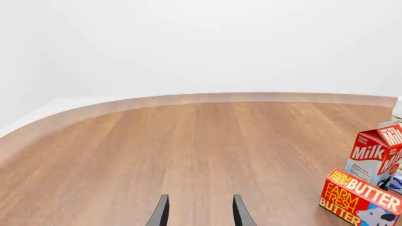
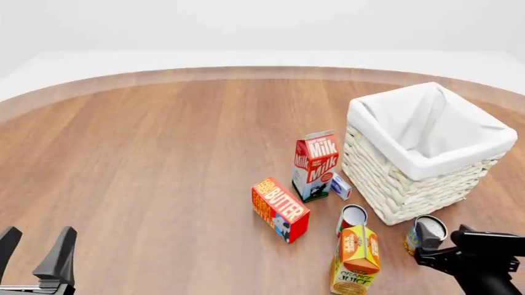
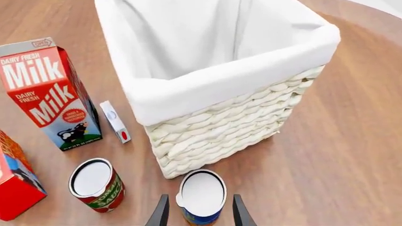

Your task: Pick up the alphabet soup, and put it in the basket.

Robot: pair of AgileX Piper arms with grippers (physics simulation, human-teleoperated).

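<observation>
The right gripper [image 3: 196,212] is spread wide around the soup can [image 3: 201,195], which stands on the desk [image 2: 164,160] just beside the basket [image 3: 213,94]. Next: close, then lift.

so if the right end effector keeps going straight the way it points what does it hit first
Most likely the alphabet soup: the right end effector is open with the can's top between its fingers. The basket stands just beyond it.

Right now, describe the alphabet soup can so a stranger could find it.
Find the white wicker basket. The alphabet soup stands upright at its near corner, between the right gripper fingers. Its label is blue and yellow; the neighbouring can is red.
</observation>
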